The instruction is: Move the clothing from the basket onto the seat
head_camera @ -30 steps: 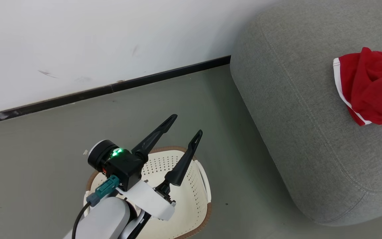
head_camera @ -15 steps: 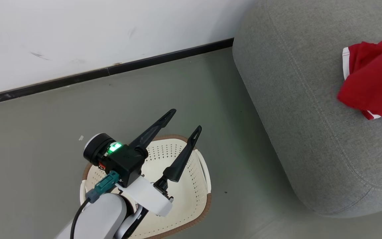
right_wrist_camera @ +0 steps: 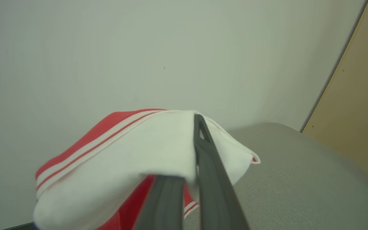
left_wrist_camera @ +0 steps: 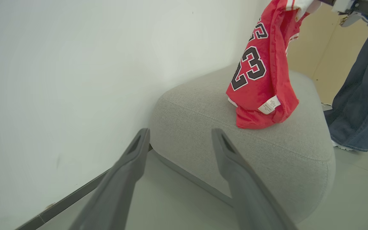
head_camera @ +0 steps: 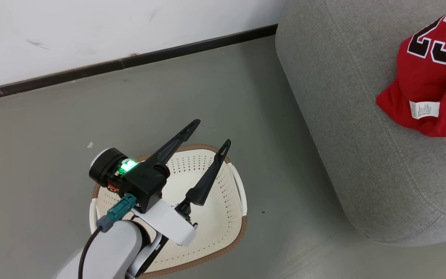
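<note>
Right tool clamped together on the white-banded edge of the red jersey, fabric bunched over and around the dark fingers. Jersey hanging from that grip above the grey sofa, black white-edged "23" facing outward, lower end crumpled and resting on the seat cushion near its rounded end, small white tag showing low on the cloth. Left tool apart, fingers spread wide and holding nothing, raised over the cream laundry basket and pointing toward the sofa. Basket upright on the grey floor, beside the sofa's end but not touching it, near the white wall with its dark baseboard. In the left wrist view, a person's legs in blue jeans beyond the sofa's far side.
</note>
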Robot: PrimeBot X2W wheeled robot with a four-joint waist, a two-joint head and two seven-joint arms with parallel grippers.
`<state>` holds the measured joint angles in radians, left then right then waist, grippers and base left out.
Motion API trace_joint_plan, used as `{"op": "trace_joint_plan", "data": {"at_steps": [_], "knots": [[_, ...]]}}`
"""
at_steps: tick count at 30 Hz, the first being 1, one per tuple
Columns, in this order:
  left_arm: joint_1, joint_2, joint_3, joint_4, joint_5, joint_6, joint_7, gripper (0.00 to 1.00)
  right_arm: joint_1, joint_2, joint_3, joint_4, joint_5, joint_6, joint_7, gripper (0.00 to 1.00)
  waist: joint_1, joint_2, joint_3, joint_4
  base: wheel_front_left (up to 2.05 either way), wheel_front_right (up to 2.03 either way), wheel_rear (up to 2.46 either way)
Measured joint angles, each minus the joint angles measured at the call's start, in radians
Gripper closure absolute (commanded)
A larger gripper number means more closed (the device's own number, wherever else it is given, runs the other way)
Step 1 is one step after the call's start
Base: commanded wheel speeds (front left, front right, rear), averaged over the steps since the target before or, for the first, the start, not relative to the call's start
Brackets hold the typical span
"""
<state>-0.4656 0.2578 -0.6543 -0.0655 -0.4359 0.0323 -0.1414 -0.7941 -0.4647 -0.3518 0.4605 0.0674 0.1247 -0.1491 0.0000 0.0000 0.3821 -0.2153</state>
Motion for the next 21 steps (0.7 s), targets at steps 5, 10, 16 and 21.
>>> {"op": "trace_joint_plan", "data": {"at_steps": [5,10,16,21], "knots": [[-0.003,0.006,0.003,-0.013,0.007,0.0,0.01,0.0,0.049,0.005,-0.015,0.05,-0.028,0.0,-0.02,1.0,0.0,0.0,0.021,0.003,0.0,0.0,0.0],[-0.017,0.014,0.008,-0.021,0.007,0.009,0.017,0.0,0.058,0.006,-0.052,0.08,-0.059,0.0,-0.032,1.0,0.0,0.0,0.038,0.002,0.0,0.0,0.0],[-0.018,0.023,0.012,-0.027,0.009,0.009,0.019,0.0,0.066,0.007,-0.109,0.12,-0.061,0.0,-0.047,1.0,0.0,0.0,0.054,-0.009,0.0,0.0,0.0],[-0.019,0.025,0.012,-0.033,0.009,0.009,0.026,0.0,0.074,0.028,-0.143,0.165,-0.061,0.0,-0.051,1.0,0.0,0.0,0.066,-0.021,0.0,0.0,0.0]]}}
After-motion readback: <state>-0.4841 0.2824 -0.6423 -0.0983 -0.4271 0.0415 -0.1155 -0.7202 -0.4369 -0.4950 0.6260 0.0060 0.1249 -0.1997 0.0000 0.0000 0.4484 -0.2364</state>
